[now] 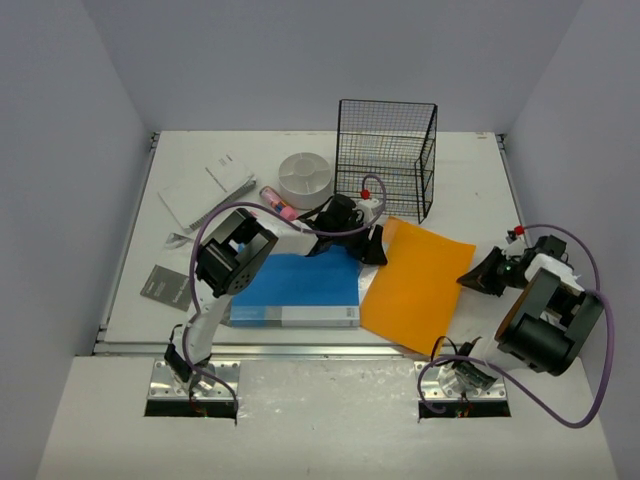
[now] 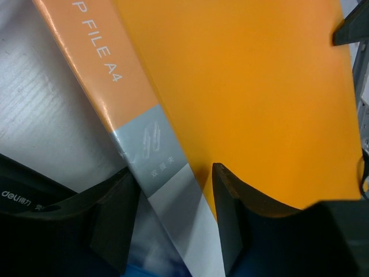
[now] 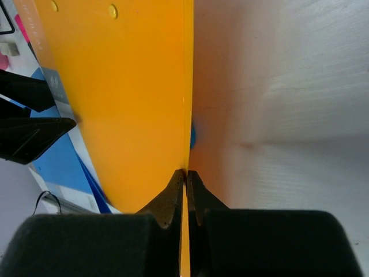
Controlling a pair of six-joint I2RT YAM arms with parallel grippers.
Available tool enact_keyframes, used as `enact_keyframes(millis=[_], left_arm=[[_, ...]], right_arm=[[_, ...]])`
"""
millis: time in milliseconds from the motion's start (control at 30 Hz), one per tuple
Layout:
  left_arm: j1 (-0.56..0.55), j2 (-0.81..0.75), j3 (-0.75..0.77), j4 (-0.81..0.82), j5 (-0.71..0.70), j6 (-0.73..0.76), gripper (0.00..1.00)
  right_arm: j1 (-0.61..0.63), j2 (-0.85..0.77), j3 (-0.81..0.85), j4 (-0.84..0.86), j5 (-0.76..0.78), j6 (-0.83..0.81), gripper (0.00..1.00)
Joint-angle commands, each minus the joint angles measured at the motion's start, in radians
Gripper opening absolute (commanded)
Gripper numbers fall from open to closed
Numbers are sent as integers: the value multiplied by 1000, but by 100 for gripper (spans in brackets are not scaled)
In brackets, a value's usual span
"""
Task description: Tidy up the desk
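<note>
The white desk (image 1: 470,165) holds an orange A4 file folder (image 1: 415,285) lying partly over a blue folder (image 1: 300,290). My left gripper (image 1: 372,248) is at the orange folder's left edge. In the left wrist view (image 2: 174,173) its jaws stand partly apart, straddling the orange, grey and white spine (image 2: 155,144), with a small gap on the left side. My right gripper (image 1: 470,278) is at the folder's right edge. The right wrist view shows that gripper (image 3: 185,172) shut on the thin orange cover (image 3: 127,98).
A black wire basket (image 1: 385,170) stands just behind the orange folder. A white round container (image 1: 305,178), a pink item (image 1: 278,203) and a white booklet (image 1: 205,188) lie at the back left. A dark card (image 1: 165,285) sits near the left front edge.
</note>
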Motion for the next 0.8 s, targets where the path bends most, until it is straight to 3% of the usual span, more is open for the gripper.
enact_keyframes(millis=[0,300,533,767], left_arm=[[-77,13,17,-83,93,22,46],[-102,-13,-3,-112,128,50,23],[-109,-77,-16,-86,166,32,2],[-114,-191,-10,-66,179,-21,0]], right_arm=[[8,11,59,-139,-73,-22,0],[8,53,132,-234,-145,-26,0],[8,9,141,-262,-276,-160,0],[9,-42,189,-303,-343,-280,0]])
